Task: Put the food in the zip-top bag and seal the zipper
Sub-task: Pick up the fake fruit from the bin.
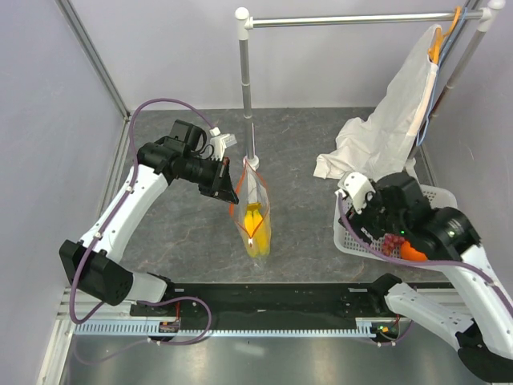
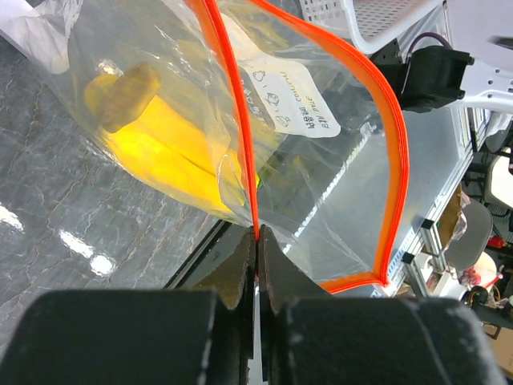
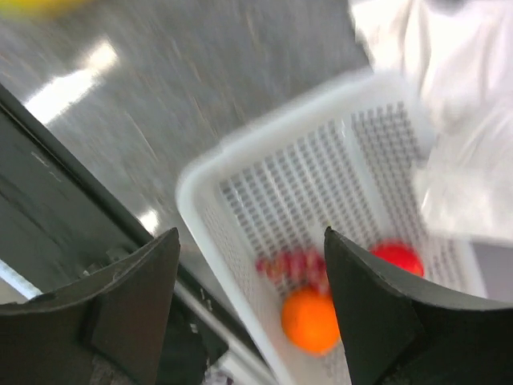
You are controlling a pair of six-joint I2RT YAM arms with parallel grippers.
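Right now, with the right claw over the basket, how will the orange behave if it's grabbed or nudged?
The orange looks round and smooth, so a nudge would probably roll it, though the basket wall and grapes beside it should stop it. It seems firm, so the open right claw can likely squeeze it without deforming it.

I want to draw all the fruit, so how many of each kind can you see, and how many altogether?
bananas: at least 2, inside the clear bag
orange: 1, in the white basket
bunch of grapes: 1, in the white basket
small red fruit: 1, in the white basket
Total: at least 5
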